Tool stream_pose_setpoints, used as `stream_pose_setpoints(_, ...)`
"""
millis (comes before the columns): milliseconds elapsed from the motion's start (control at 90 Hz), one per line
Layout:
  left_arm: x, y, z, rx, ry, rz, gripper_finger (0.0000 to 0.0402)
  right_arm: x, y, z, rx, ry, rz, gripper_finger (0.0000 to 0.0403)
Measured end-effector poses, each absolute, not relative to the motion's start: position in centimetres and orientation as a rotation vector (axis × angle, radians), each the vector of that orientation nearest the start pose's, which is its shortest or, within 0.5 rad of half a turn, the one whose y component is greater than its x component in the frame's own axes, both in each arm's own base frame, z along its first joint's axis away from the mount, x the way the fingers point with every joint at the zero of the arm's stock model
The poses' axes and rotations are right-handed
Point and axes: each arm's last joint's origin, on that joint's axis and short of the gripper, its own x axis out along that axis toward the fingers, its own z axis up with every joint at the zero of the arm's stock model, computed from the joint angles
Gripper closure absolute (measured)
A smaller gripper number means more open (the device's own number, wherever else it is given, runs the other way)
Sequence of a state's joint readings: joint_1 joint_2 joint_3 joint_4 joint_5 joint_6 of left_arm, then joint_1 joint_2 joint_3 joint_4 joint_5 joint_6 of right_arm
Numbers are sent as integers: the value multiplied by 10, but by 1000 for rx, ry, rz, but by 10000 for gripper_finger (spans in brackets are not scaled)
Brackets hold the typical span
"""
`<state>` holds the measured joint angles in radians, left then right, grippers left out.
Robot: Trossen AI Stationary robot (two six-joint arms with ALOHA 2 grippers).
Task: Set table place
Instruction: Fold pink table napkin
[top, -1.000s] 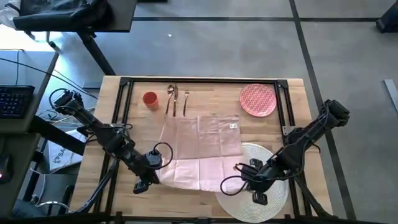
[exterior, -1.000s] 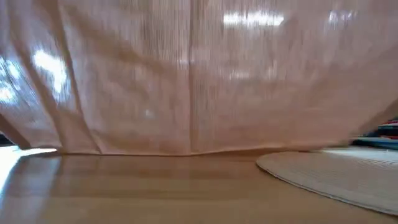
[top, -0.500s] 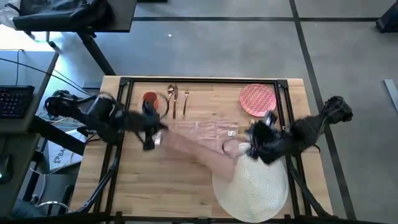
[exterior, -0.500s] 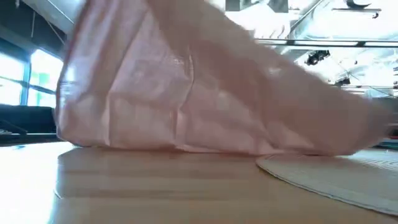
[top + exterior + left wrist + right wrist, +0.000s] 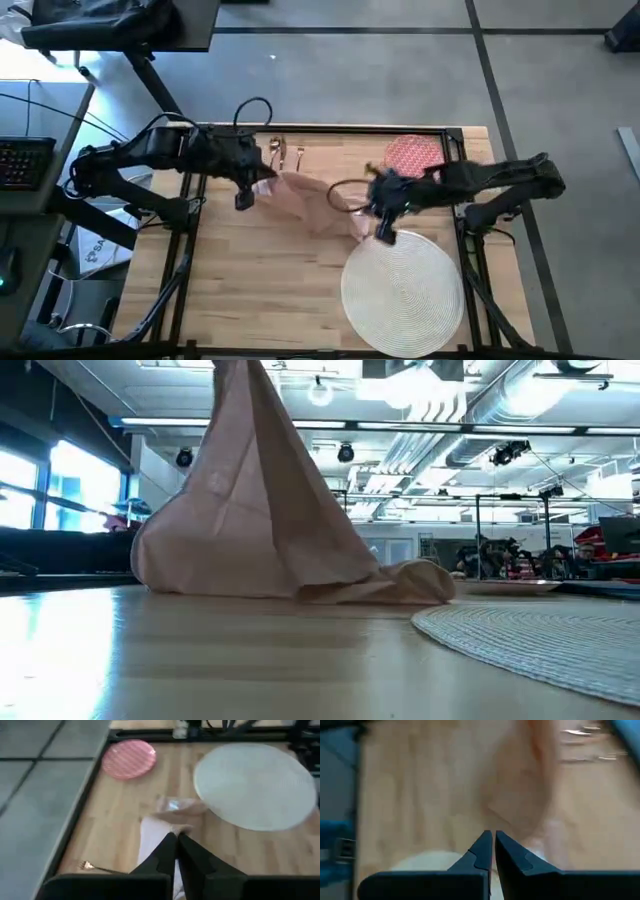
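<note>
Reaching in from the left edge of the table, the left arm runs low along the far edge and ends with the left gripper above the far-left part of the top. Its fingers are pressed together on a corner of the one beige-pink napkin, which it holds lifted; in the low view the cloth rises to a peak out of the top of the frame and drapes down to the wood, with a crumpled fold trailing toward the placemat. The left wrist view shows the two dark fingers closed with pale cloth between and below them.

Stretched in from the right edge, the right arm lies nearly level across the far-right part of the table, and the right gripper sits at the other end of the napkin, just at the far rim of the one round white woven placemat. In the right wrist view its fingers stand almost touching, a thin gap between them; whether cloth is pinched there I cannot tell.

The placemat lies flat at the near-right part of the table. One red-patterned pink plate rests near the far-right corner, partly hidden by the right arm. Gold cutlery lies by the far edge; I can count three pieces, with the left gripper covering the spot beside them.
</note>
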<state>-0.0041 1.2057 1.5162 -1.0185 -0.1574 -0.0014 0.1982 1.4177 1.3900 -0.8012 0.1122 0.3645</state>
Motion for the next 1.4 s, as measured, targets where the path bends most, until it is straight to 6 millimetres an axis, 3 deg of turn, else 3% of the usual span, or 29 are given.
stream_pose_setpoints(133,213,-3,415,39,754,139,401,297,55,291,342,772,-72,352)
stream_pose_setpoints(311,210,-7,412,24,788,130,401,294,37,229,519,771,-199,276)
stream_pose_setpoints(511,210,-8,412,18,790,130,402,312,11,188,641,768,-293,216)
stream_pose_setpoints(889,210,-8,412,19,791,131,402,366,-17,151,690,947,-414,199)
stream_pose_setpoints(1278,210,-8,412,25,793,123,402,376,-19,141,669,1083,-476,199)
stream_pose_setpoints(1400,210,-8,412,27,793,127,402,376,-18,142,678,1090,-461,219)
